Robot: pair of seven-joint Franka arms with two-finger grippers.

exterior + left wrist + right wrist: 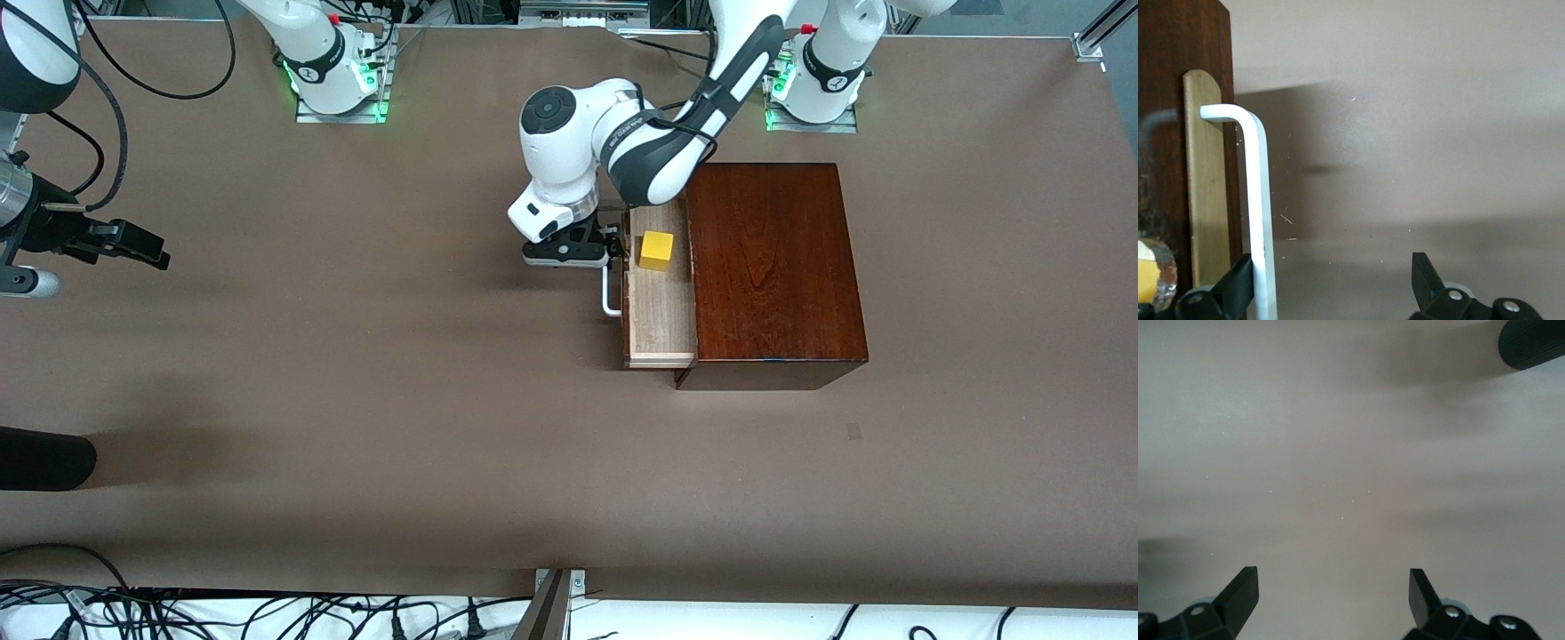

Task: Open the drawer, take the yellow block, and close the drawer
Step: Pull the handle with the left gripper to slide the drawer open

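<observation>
My right gripper [133, 244] waits over the bare desk [356, 373] at the right arm's end, fingers [1238, 593] spread; my left gripper [613, 244] straddles the white loop handle [610, 298], fingers spread, one touching it; the drawer [660, 311] stands open; the yellow block [657, 250] sits inside.

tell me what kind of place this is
Most likely a robotics lab bench: two white arms bolted along a brown-covered table, loose cables along its edge, and a lone wooden box with its drawer pulled open.
</observation>
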